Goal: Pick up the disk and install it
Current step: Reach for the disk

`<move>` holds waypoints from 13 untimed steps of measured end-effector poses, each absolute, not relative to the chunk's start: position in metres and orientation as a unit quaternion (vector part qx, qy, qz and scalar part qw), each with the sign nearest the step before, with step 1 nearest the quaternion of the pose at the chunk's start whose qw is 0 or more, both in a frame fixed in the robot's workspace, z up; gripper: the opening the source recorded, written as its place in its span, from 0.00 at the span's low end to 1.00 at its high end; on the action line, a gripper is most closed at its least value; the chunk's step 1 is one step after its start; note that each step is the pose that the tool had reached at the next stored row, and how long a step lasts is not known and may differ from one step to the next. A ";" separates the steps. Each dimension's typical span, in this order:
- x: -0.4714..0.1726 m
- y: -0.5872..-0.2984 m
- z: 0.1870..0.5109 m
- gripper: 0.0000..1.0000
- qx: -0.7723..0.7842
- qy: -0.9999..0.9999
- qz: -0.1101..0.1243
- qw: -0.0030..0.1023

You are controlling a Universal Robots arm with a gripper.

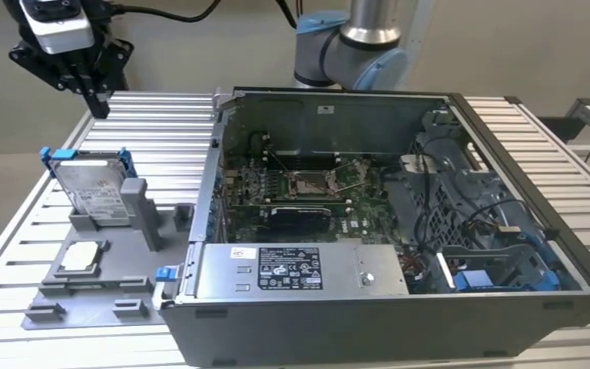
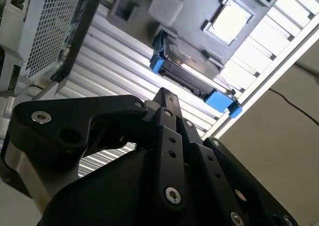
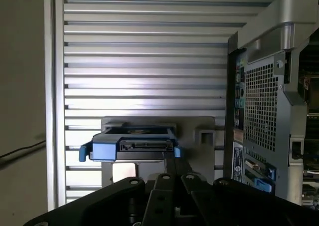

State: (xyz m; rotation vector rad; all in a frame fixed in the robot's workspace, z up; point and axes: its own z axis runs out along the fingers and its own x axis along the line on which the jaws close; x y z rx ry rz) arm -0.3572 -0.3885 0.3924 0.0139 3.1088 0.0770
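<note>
We log disk (image 1: pixel 95 186) upright on fixture tray (image 1: pixel 131 270), at the exterior view's left of computer case (image 1: pixel 377 327), all on table (image 1: pixel 162 123). Chip (image 1: pixel 80 257) lies flat on tray, nearer than disk. Gripper (image 1: pixel 101 111) hangs above, farther back, w/o contact.

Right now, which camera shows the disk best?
The exterior view: the disk stands upright in its grey holder, label and blue carrier facing the camera. Both wrist views see the disk from its edge, label out of sight.
</note>
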 end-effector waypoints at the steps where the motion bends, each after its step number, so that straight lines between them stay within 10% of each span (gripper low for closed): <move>1: -0.361 -0.388 0.392 0.00 0.004 1.000 0.025 0.016; 13: -0.397 -0.388 0.392 0.00 0.005 1.000 0.025 0.002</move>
